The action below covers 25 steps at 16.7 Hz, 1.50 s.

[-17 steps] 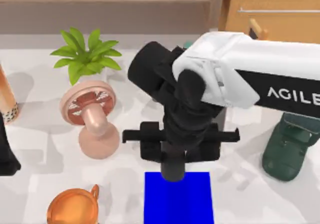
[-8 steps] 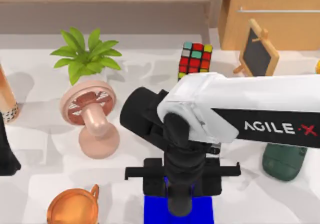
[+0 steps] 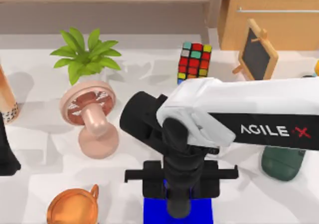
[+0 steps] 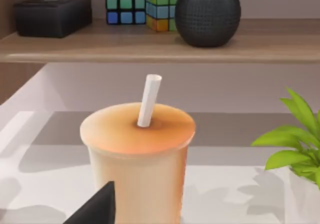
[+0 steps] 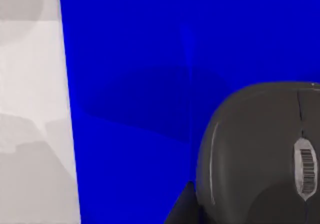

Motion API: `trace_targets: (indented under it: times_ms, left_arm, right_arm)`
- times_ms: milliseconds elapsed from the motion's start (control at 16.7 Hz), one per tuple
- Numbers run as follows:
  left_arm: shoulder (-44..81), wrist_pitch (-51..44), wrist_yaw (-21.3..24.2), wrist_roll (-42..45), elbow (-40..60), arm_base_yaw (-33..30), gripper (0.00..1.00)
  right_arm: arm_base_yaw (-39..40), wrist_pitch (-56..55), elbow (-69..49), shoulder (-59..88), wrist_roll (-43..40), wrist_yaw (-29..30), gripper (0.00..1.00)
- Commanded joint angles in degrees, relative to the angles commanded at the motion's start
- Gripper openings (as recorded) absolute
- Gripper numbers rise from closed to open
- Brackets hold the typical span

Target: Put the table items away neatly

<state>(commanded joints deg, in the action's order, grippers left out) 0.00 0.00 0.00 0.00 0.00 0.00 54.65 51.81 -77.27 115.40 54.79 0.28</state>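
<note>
My right arm reaches in from the right, and its gripper (image 3: 178,209) points down over a blue mat (image 3: 152,211) at the table's front centre. In the right wrist view, a dark oval mouse (image 5: 260,149) hangs close under the camera and throws a shadow on the blue mat (image 5: 130,84). One dark fingertip (image 5: 182,209) presses against its side, so the gripper is shut on it. My left arm (image 3: 6,154) stays parked at the table's left edge.
A pink desk fan (image 3: 92,119) and a green plant (image 3: 84,54) stand left of centre. A puzzle cube (image 3: 195,60) and a small chalkboard (image 3: 256,52) are at the back. A dark green object (image 3: 281,161) lies right. A copper cup (image 3: 72,206) sits front left, an orange drink (image 4: 137,154) far left.
My right arm has swung toward the table's front, bringing its gripper over the blue mat and uncovering the cube and chalkboard. It has barely moved in the last half second.
</note>
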Motion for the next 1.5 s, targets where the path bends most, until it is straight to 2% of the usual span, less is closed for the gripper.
trace_targets:
  times_ms: [180, 960, 1500]
  left_arm:
    - [0.0, 0.0, 0.0, 0.0, 0.0, 0.0, 1.00]
    - [0.0, 0.0, 0.0, 0.0, 0.0, 0.0, 1.00]
    - [0.0, 0.0, 0.0, 0.0, 0.0, 0.0, 1.00]
  right_arm:
    - [0.0, 0.0, 0.0, 0.0, 0.0, 0.0, 0.00]
    - [0.0, 0.0, 0.0, 0.0, 0.0, 0.0, 0.98]
    - [-0.1, 0.0, 0.0, -0.1, 0.0, 0.0, 1.00]
